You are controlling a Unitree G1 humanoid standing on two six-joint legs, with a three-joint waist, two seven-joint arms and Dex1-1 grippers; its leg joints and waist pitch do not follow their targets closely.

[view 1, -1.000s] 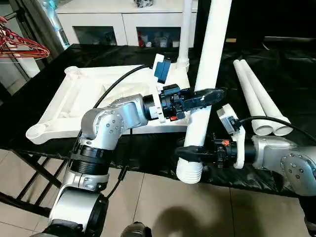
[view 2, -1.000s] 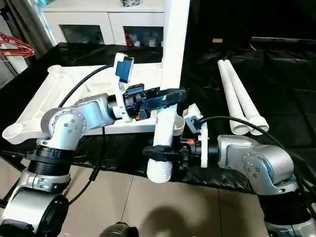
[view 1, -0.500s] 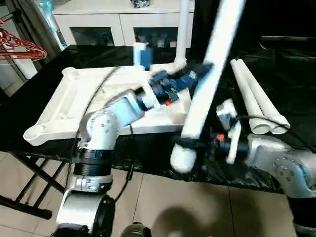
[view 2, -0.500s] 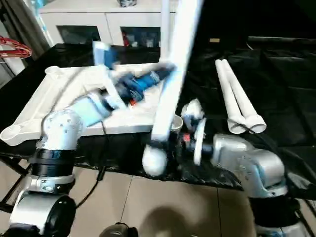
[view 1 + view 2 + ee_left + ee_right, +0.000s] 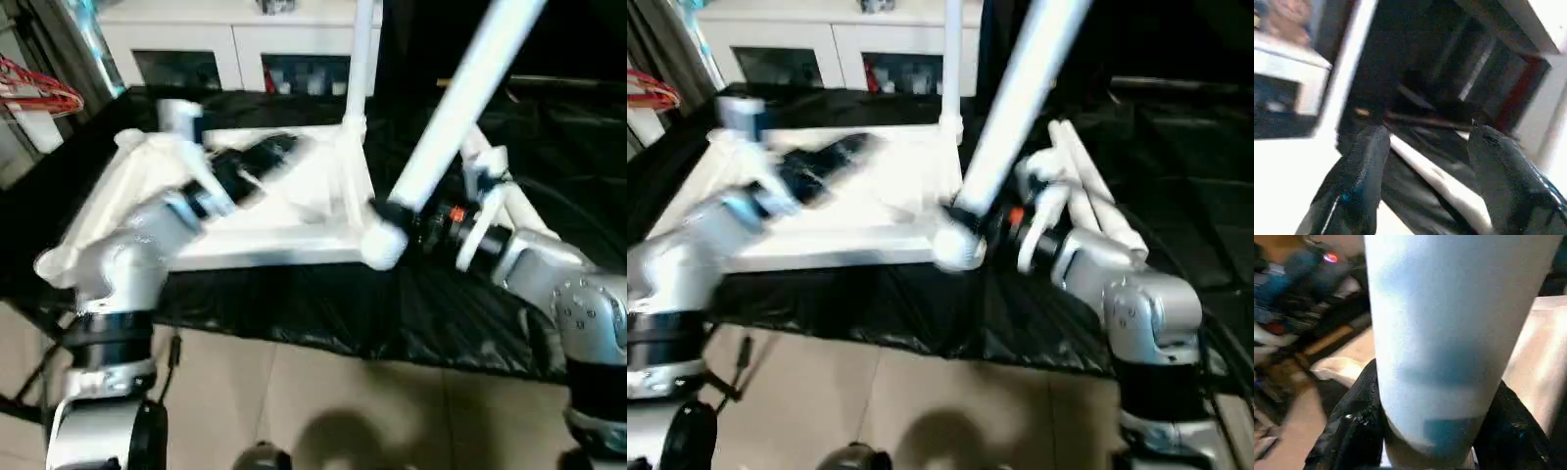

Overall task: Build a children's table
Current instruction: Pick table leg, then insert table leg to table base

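The right pincer (image 5: 394, 210) is clamped on a long white leg (image 5: 460, 103) near its thick lower end, one black finger (image 5: 1354, 428) on each side of the tube. The leg tilts up and away toward the robot's right, and its rounded end (image 5: 380, 245) sits just beside the near right corner of the white table top (image 5: 294, 211).

The left pincer (image 5: 274, 150) stands open and holds nothing — its two black fingers (image 5: 1364, 181) are well apart, with only dark cloth and a white edge between them. It hovers over the ribbed underside of the table top.

The table top lies upside down on the black cloth (image 5: 294, 304). One leg (image 5: 359, 59) stands upright in the far right corner socket. Two more legs (image 5: 1087, 186) lie side by side on the cloth behind the right forearm — near the held leg. A white cabinet (image 5: 245, 44) stands behind.
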